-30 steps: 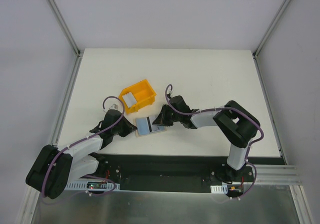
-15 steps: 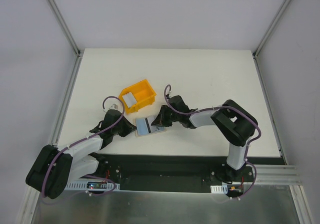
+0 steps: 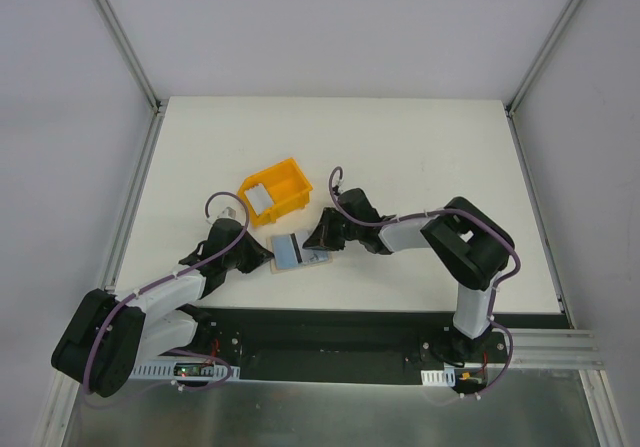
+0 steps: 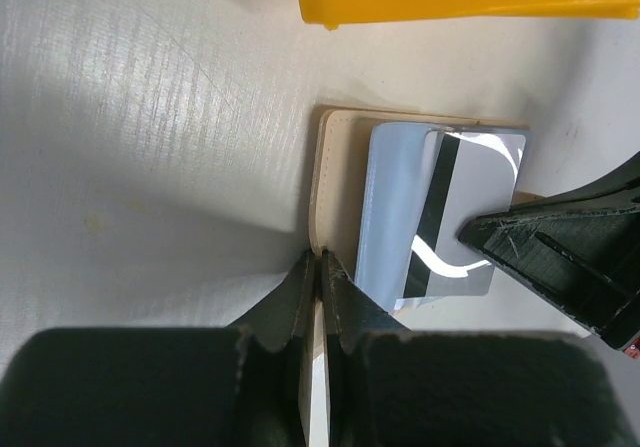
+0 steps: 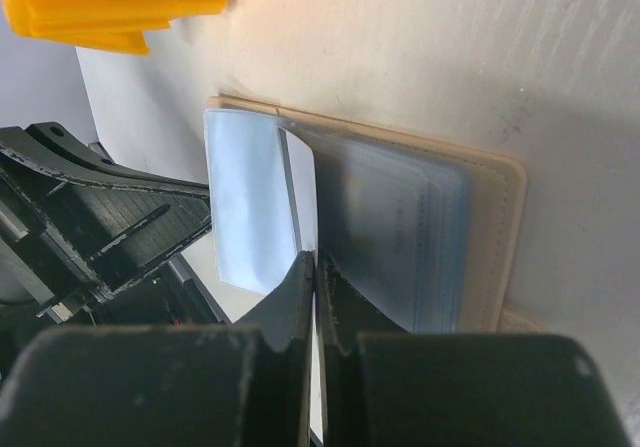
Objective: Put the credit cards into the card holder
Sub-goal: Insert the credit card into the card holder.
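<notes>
No text, number or brand can be read anywhere. Just beyond the tips of the right gripper (image 5: 316,265), faint pale marks show through the clear plastic of the card holder (image 5: 495,237), but they are too blurred to make out. Ahead and to the right of the left gripper (image 4: 320,267), the credit card (image 4: 478,182) bears a black stripe and a white curved mark, with no legible lettering on it.

Black-and-white arms (image 3: 170,292), looping purple cables (image 3: 225,229)
</notes>
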`<action>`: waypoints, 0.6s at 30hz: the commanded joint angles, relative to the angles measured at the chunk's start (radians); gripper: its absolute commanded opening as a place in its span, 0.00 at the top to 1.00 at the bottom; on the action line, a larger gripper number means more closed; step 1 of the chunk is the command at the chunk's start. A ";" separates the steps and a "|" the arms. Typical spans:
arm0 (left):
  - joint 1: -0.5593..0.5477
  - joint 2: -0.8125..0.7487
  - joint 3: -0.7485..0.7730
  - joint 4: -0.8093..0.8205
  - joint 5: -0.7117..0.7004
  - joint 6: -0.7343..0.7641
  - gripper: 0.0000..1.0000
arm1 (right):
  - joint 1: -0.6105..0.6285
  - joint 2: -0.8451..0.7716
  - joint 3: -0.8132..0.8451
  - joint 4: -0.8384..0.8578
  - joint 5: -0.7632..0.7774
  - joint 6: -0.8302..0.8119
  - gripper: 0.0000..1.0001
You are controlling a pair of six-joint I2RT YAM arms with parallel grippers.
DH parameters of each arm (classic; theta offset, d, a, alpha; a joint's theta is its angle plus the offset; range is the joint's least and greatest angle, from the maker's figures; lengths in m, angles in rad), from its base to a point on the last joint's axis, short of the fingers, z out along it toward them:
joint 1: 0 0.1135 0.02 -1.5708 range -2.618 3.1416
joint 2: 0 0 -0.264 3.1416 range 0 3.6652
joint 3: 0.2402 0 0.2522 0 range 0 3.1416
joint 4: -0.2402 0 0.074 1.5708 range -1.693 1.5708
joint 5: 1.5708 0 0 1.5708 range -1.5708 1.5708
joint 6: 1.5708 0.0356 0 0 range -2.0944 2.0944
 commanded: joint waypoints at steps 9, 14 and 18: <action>0.003 0.020 -0.017 -0.040 0.003 0.016 1.00 | 0.004 0.038 0.004 0.017 -0.013 -0.018 0.99; 0.003 0.022 -0.017 -0.040 0.001 0.013 1.00 | 0.029 0.030 -0.029 0.072 0.006 0.025 0.99; 0.003 0.022 -0.019 -0.037 0.003 0.013 1.00 | 0.041 0.033 -0.067 0.149 0.038 0.090 0.99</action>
